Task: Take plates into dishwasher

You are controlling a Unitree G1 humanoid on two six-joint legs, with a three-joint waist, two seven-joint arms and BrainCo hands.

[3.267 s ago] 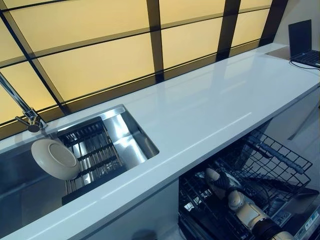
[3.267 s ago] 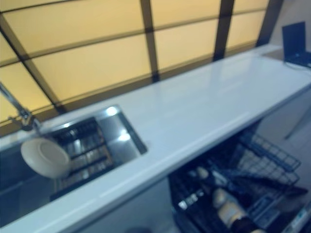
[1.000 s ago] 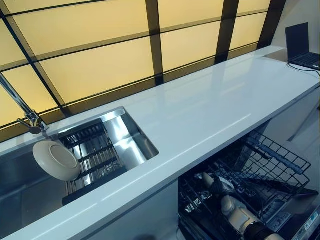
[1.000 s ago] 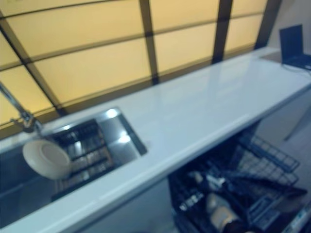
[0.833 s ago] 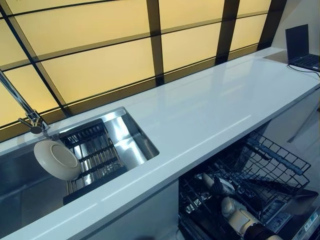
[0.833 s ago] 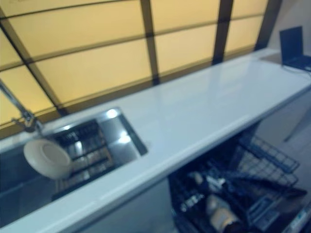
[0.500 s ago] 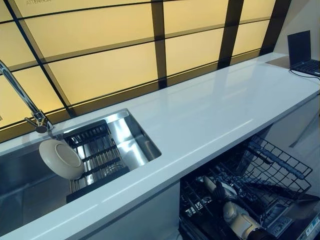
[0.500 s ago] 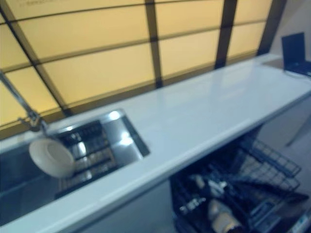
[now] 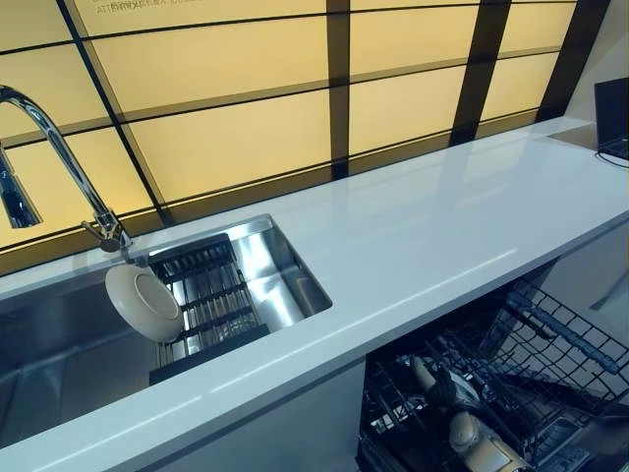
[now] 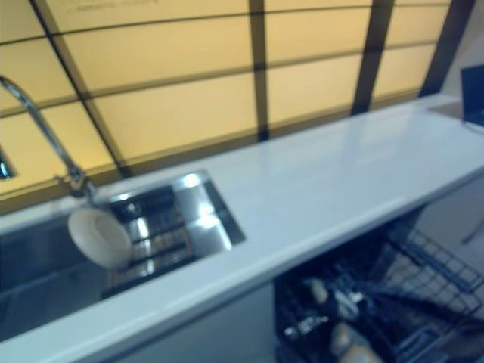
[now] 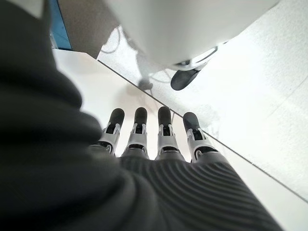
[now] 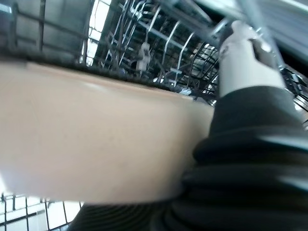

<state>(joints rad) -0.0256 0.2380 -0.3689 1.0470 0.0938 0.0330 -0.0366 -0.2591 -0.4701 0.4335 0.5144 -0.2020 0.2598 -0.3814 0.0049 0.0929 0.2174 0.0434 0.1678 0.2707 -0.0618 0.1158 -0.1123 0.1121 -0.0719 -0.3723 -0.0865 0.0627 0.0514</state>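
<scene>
Our right hand (image 12: 240, 57) is down inside the dishwasher rack (image 9: 555, 344), the dark wire basket pulled out below the desk (image 9: 423, 226). In its wrist view, a beige plate (image 12: 96, 139) lies flat and very close against the palm side. It is smooth, matte and broad, and its rim runs under the thumb, which reaches straight past it toward the rack's tines. The fingers are hidden behind the plate, so we cannot tell whether they grip it. The wires crowd in all round the plate.

Our left hand (image 11: 163, 139) hangs apart from the work over pale floor, fingers straight in a row and holding nothing.

Further out, the white desk runs long and glossy above the rack. Set into it is a steel sink (image 9: 295, 258) with a dark slatted drainer (image 9: 211, 295). A round cream plate (image 9: 143, 302) leans tilted there, just below the curved tap (image 9: 64, 157). A dark laptop (image 9: 614, 113) sits at the desk's far right end.
</scene>
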